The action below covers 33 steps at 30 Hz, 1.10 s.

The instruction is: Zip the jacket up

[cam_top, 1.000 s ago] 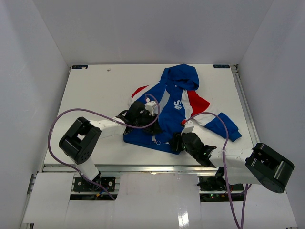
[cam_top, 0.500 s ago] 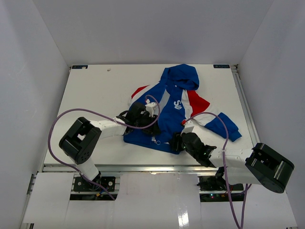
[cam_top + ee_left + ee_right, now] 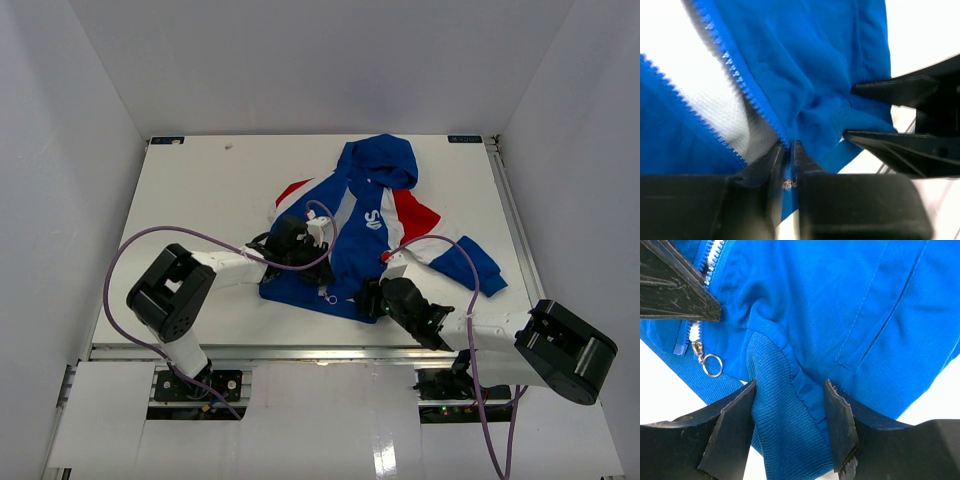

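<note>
Jacket (image 3: 375,165), hem at near worktop edge: zip (image 3: 735,75) open, none closed yet. Left claw (image 3: 789,147) narrow on zip base; right claw (image 3: 790,390) open around hem (image 3: 771,385).

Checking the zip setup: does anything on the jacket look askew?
Yes: the jacket is bunched at its hem in the open right gripper, and its zip gapes beyond the left gripper, showing white lining.

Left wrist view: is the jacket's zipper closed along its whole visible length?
No: the jacket's zipper teeth part above the left gripper, white lining showing between them.
</note>
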{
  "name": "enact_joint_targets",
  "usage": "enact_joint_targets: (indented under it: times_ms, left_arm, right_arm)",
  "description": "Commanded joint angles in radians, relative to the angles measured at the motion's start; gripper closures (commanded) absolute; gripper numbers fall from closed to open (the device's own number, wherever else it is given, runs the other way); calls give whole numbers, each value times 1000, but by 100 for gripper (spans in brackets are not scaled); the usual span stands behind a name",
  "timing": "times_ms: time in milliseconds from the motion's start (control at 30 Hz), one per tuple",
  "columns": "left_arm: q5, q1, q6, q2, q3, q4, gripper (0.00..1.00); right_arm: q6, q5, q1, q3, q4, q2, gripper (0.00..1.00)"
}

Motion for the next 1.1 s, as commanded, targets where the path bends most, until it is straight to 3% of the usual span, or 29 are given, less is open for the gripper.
enact_joint_targets:
  times_ms: [0,300,600,833,1067]
  left_arm:
    - [99,-6,-21,-27,13,78,100]
    - [234,-5,-90,-113,-43,257,100]
    - [310,-6,-122,-171,-88,386,100]
    - [383,-6,-113,-207,-130,489,100]
    - [436,-5,-136,-236,-163,599,100]
  right_arm:
    - [-17,7,3,7,31,-21,40]
    - [-19,54,3,14,-26,-209,36]
    - [-165,-54,3,-125,170,-494,32]
    - [-224,-216,3,-182,326,-506,43]
    - [-226,-317,3,-182,387,-473,46]
